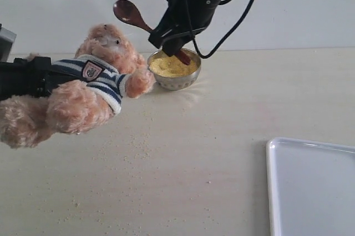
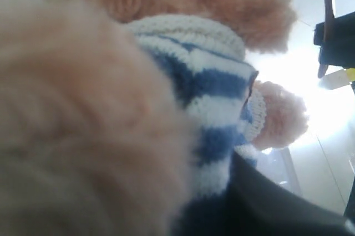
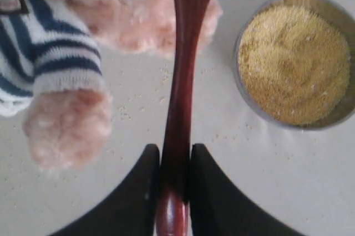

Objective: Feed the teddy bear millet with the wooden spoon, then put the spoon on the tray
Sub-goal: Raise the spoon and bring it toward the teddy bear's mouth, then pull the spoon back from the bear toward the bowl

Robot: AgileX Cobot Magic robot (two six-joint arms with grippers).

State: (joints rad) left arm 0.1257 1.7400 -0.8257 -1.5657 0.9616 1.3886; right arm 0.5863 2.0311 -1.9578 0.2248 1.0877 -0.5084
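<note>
Now the right gripper [image 3: 175, 155] pinches the wooden spoon [image 1: 128, 11] by its thin handle, so the scoop sits up by the teddy bear [image 1: 89, 89]. The left gripper [image 1: 39, 75] hugs the bear's tummy to hold it tipped up. The millet [image 1: 169, 65] sits just beside.

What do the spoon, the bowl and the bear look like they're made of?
Spoon: seemingly wood, dark reddish-brown with a glossy, lacquered-looking sheen. Bowl: likely metal, perhaps steel, going by its shiny reflective wall. Bear: plush, with fluffy light-brown pile; its striped shirt looks knitted, ribbed at the cuff.
</note>
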